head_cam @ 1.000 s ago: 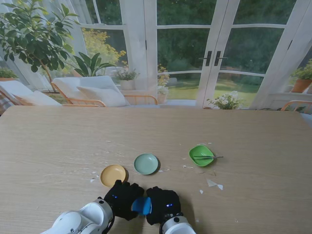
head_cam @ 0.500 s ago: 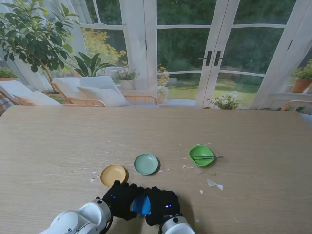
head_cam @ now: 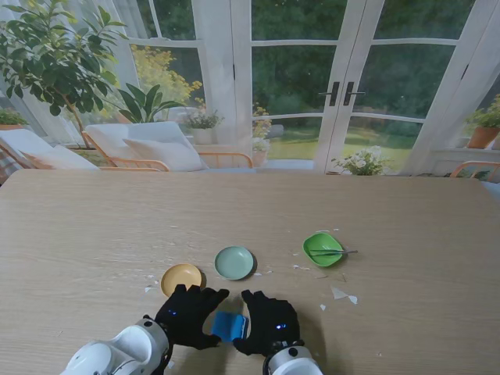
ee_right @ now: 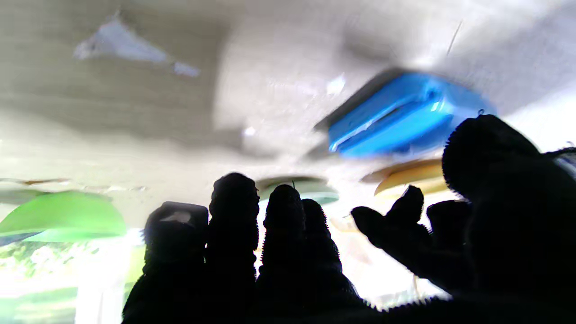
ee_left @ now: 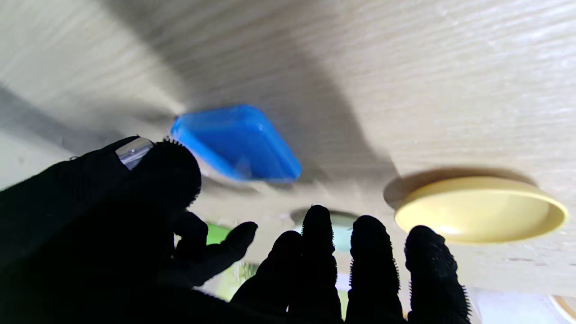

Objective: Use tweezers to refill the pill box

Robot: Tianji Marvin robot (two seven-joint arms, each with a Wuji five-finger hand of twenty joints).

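The blue pill box (head_cam: 229,326) is lying flat on the table (head_cam: 94,234) at the near edge of the scene, directly between the two black-gloved hands, and that is the relation the next move is turning on. The left hand (head_cam: 187,314) is sitting just to the left of the box and the right hand (head_cam: 266,320) just to its right, both with fingers spread and grasping nothing; in the wrist views the box (ee_left: 235,142) is showing free of the fingertips, so neither hand is gripping it. Both hands are about equally near the box. The tweezers (head_cam: 332,253) are lying well apart, farther away and to the right, resting across the green dish (head_cam: 321,247) with their long axis running roughly left to right and one end sticking out past the dish's right rim. The right hand is clearly the nearer one to them, so it is likely the arm that should be reaching for the tool, travelling away and rightward. The pale green dish (head_cam: 234,262) and the yellow dish (head_cam: 180,280) are sitting just beyond the hands; whether they are holding pills is too small to tell.
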